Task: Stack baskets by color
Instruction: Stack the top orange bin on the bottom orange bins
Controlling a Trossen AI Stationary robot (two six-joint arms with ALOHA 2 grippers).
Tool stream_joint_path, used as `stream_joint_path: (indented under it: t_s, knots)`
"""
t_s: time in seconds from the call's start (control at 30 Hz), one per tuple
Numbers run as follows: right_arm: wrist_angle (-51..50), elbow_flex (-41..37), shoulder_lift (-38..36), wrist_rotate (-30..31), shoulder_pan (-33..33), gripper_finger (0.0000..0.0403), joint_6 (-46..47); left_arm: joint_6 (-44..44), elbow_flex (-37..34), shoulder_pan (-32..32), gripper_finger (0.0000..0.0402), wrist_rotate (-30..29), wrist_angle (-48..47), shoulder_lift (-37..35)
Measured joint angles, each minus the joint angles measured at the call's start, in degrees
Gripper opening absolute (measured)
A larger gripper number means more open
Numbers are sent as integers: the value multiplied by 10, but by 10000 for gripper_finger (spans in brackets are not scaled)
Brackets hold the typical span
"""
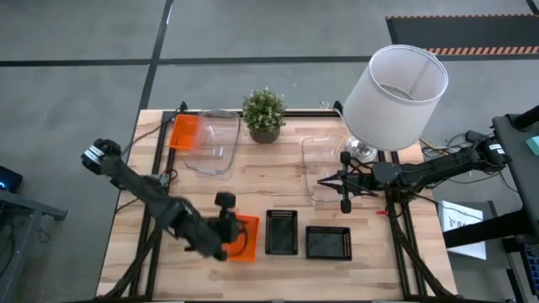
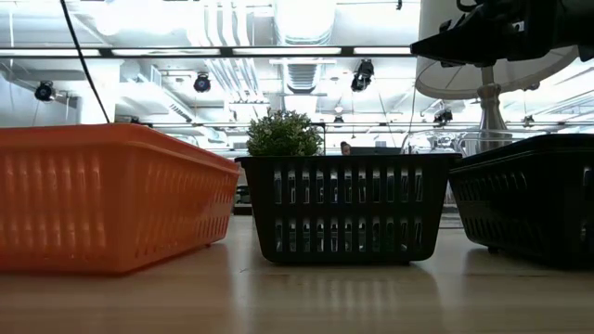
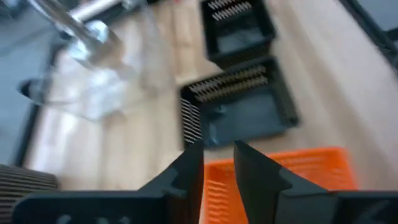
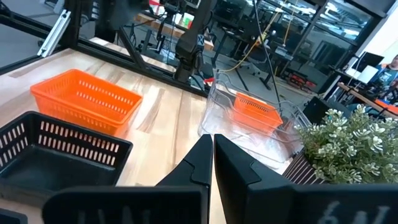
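My left hand [image 1: 226, 220], fingers narrowly parted and holding nothing, hovers over the near orange basket [image 1: 243, 238] on the counter [image 1: 253, 177], stacking barely begun: the two black baskets [image 1: 281, 231] sit apart, the other orange basket [image 1: 184, 132] far left.

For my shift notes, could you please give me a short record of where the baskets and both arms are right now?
orange baskets: one at the front left, one at the back left beside a clear basket
black baskets: two side by side at the front, and
second clear basket: back right, near the lamp
left end effector: over the front orange basket's edge, holding nothing
right end effector: shut, empty, over the right clear basket
stacking: none done
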Motion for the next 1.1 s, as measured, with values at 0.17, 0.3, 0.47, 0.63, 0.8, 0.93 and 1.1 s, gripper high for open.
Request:
stream_joint_path:
  t_s: [0.17,0.3,0.47,0.63,0.8,0.93,1.1]
  knots:
    - [-6,0,0,0,0,9,-10,98,-54,69,39,2,53,-72]
    - [-7,-1,0,-1,0,9,-14,125,-97,133,22,2,67,-135]
    - [-7,-1,-1,6,0,9,-13,121,-106,246,6,-1,71,-210]
    - [-13,-1,-1,44,0,9,-7,120,-101,387,1,-10,53,-266]
    - [-16,-1,-1,46,0,9,-6,120,-101,551,0,-19,12,-282]
    - [-20,-1,-1,46,0,9,-3,114,-99,684,0,-14,-48,-272]
    - [-20,-1,-1,46,0,9,0,111,-99,810,0,89,-108,-239]
